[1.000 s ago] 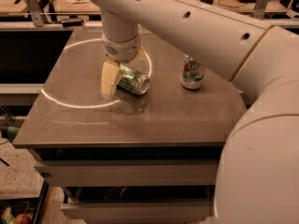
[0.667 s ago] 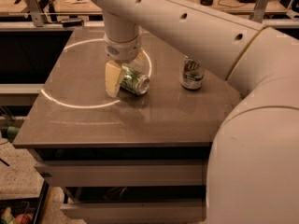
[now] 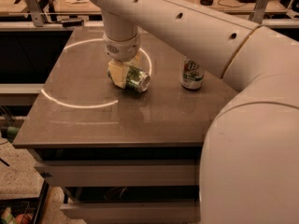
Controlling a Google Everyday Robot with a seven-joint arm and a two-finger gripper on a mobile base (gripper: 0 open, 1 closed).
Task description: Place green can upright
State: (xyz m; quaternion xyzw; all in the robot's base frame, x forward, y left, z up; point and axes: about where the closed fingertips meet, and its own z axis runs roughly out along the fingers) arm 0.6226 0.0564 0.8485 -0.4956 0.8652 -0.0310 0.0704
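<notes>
Right up front, your robot's arm [image 3: 252, 162] fills the near right corner as a broad white shell, then bends up and runs leftward across the top of the view. Below and left of it you see the near edge of the table [image 3: 117, 125], a dark grey-brown slab, with pale drawer fronts [image 3: 117, 174] stacked beneath it and a strip of speckled floor [image 3: 18, 162] at the lower left. A thin bright ring of reflected light [image 3: 74, 104] curves over the left half of the tabletop. Further in, near the middle of the table and on the ring's right side, the gripper [image 3: 127, 74] hangs straight down from the wrist and is closing around the green can [image 3: 136, 78]. One yellowish finger [image 3: 117, 73] is at the can's left side and the other shows just behind it. The green can lies on its side, slightly tilted, with its silver end turned toward the near right. You cannot tell whether it rests on the surface or sits just off it. To the right, apart from the gripper, a mostly white can [image 3: 192, 73] stands upright on the table, partly under the arm. Beyond the table's far edge you can make out wooden workbenches [image 3: 70, 3] with small dark items on them.
</notes>
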